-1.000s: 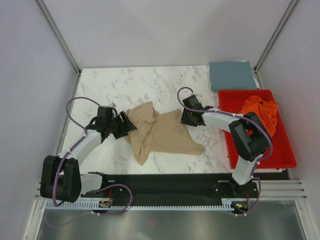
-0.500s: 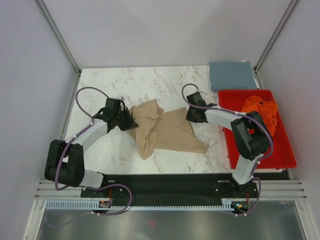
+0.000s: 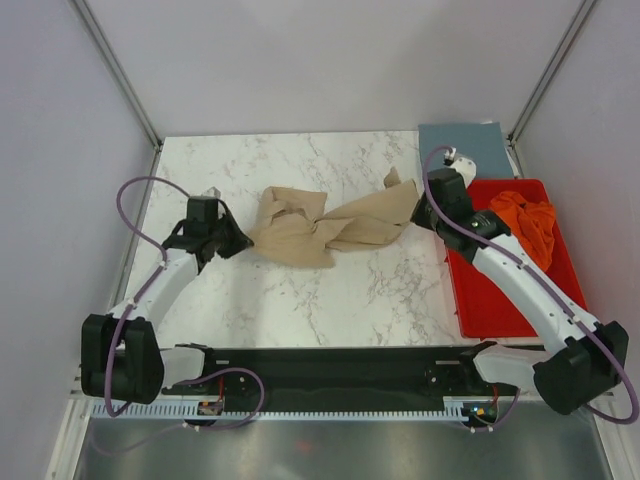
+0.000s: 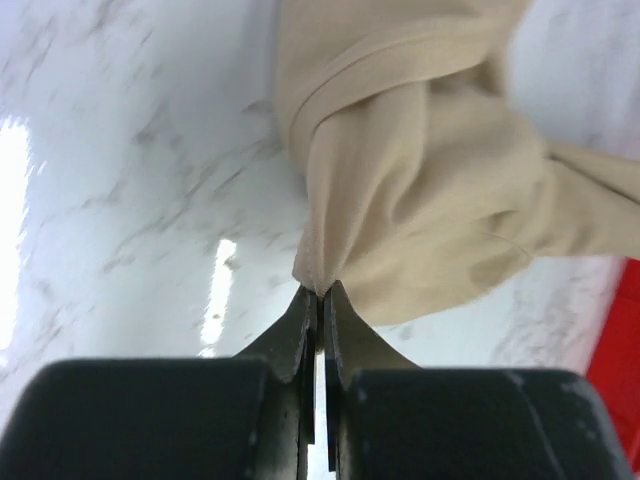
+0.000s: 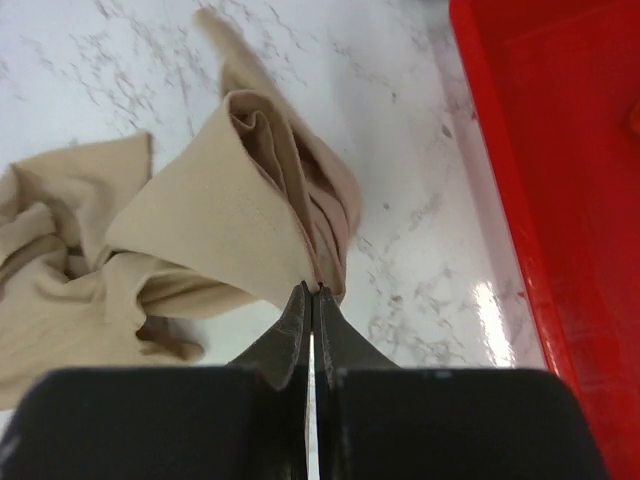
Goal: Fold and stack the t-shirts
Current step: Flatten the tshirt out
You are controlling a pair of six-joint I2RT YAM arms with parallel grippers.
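Observation:
The tan t-shirt (image 3: 325, 227) hangs bunched and twisted between my two arms over the marble table (image 3: 300, 300). My left gripper (image 3: 238, 241) is shut on its left edge; the cloth (image 4: 420, 190) rises from the pinched fingertips (image 4: 320, 292). Over by the tray, my right gripper (image 3: 418, 208) is shut on the right edge, with a fold of the shirt (image 5: 240, 220) clamped at the tips (image 5: 312, 290). The blue-grey t-shirt (image 3: 462, 150) lies folded flat at the back right corner. The orange t-shirt (image 3: 520, 222) sits crumpled in the red tray (image 3: 500, 310).
The red tray's rim (image 5: 500, 150) runs close to the right of my right gripper. Grey walls and metal posts (image 3: 120, 75) enclose the table. Marble (image 4: 120, 200) shows left of the shirt under the left gripper.
Both grippers closed on the tan t-shirt and moved apart, the right one far toward the back right, pulling the shirt out into a long twisted band.

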